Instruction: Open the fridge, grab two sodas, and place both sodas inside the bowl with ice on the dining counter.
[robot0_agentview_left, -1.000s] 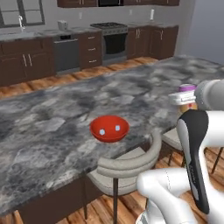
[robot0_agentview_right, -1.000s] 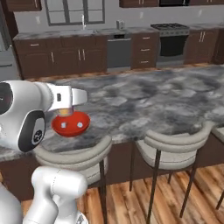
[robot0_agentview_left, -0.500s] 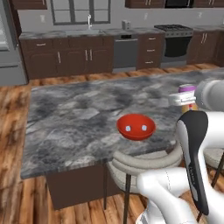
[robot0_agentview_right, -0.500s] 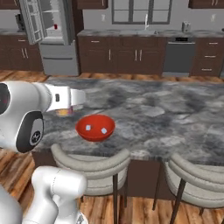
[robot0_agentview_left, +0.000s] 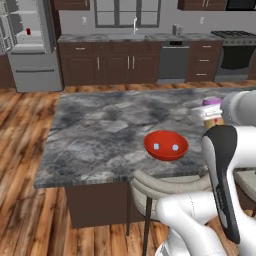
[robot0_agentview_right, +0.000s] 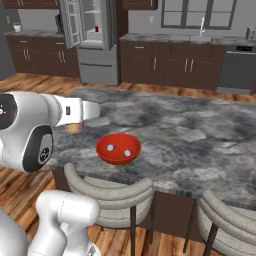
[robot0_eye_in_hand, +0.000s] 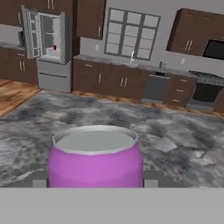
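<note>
While the whole scene is shifted by the base's drive since the earlier frame, the purple can (robot0_eye_in_hand: 95, 157) is kept clamped between the fingers above the counter (robot0_agentview_left: 95, 135). The bowl (robot0_agentview_left: 166, 145) is seen nearer the middle, and the open fridge (robot0_agentview_right: 92, 42) is brought into sight.

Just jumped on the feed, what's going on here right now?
The arm is carrying the purple soda can in its gripper above the dining counter. The red-orange bowl sits near the counter's front edge with a couple of ice pieces in it and no can inside yet. Across the kitchen, the fridge stands with its doors open, and something small and red, probably the other soda, shows on a shelf.
</note>
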